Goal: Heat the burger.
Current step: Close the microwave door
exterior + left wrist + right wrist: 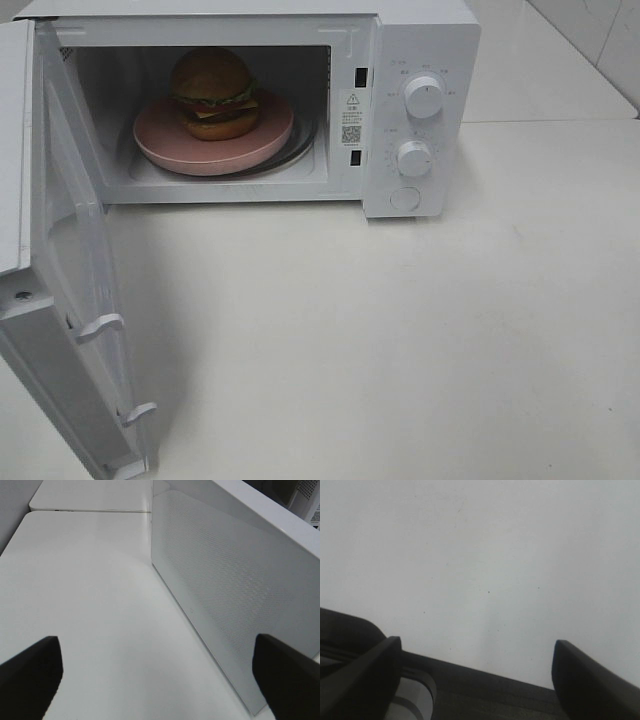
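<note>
From my remote seat: white table (400, 330) fills most of the high cam, nothing else standing on it besides the microwave (420, 40) at the far edge. Microwave is white, w/ its door (70, 250) swung fully open on the left side of that view, two latch hooks showing on the door's free edge.

L gripper (157, 680): jaws spread wide, nothing btwn them, hanging over bare table just beside the door's perforated panel (225, 580). R gripper (477, 680): also wide open, empty, over plain white surface; a dark part near it I can't ID. Neither claw shows in the high cam.

Inside the cavity: pink plate (160, 140) lying flat on the glass turntable. The burger (212, 85) sits upright on that plate, approx centred, bun on top, lettuce and cheese visible.

Control panel at right: upper knob (423, 97), lower knob (414, 158), round button (405, 198) under them.
</note>
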Robot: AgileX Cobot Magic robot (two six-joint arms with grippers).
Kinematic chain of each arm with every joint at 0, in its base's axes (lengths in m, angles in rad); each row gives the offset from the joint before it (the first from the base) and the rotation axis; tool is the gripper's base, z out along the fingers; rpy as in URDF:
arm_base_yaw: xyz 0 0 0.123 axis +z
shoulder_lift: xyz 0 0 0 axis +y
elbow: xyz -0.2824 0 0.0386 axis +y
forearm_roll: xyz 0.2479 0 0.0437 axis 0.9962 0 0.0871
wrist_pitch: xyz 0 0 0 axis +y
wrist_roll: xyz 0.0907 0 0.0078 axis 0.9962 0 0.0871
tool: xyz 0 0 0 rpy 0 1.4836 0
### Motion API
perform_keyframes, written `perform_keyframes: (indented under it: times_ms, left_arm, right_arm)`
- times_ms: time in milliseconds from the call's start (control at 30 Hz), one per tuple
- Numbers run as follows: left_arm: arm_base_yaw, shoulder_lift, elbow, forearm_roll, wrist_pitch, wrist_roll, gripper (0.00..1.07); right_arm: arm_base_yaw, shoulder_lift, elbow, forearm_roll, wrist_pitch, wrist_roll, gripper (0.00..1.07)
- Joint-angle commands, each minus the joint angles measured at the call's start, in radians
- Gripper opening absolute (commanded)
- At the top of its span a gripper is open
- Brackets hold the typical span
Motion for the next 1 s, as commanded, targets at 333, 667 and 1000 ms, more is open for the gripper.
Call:
perform_keyframes:
  times_ms: [333,667,1000]
  left_arm:
    - [-0.006,-0.02,0.0,0.001,-0.006,0.0,0.98]
    - [-0.006,-0.02,0.0,0.001,-0.006,0.0,0.98]
    - [-0.006,-0.02,0.0,0.001,-0.006,0.0,0.98]
  right_arm:
    - [-0.174,-0.301,0.121,0.035,-0.056,0.018,0.76]
    - [-0.233,-0.495,0.129,0.035,-0.057,0.017,0.76]
    - [-0.274,-0.639,0.131,0.035,-0.057,0.017,0.76]
